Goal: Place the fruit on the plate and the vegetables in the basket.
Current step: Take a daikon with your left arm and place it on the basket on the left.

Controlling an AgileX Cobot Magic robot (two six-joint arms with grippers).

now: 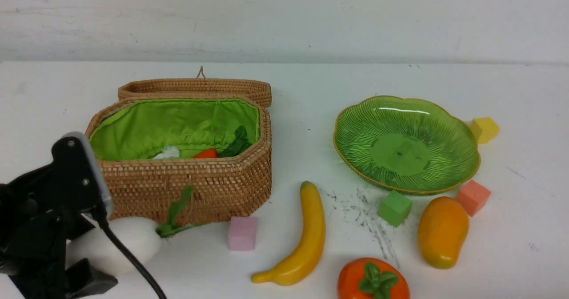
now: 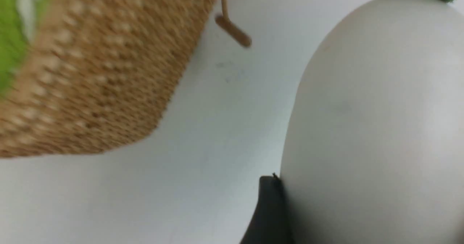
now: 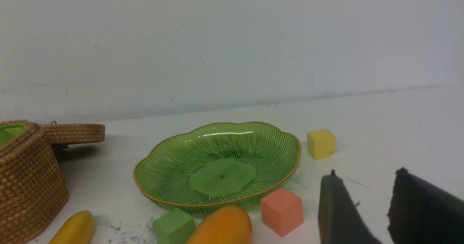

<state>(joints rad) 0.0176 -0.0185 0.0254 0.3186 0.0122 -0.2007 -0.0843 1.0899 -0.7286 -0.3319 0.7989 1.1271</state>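
White radish [image 1: 133,239] pinched across its width by left gripper [image 1: 84,254], stem pointing right, basket [image 1: 186,188] just beyond; right gripper [image 3: 366,175] spread, empty.

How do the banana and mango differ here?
The banana is long, slim and curved; the mango is short and plump. The banana is yellow with a greenish tip; the mango is orange-yellow. The banana lies in front of the gap between basket and plate; the mango in front of the plate. Both are glossy and lie on the table, off the plate.
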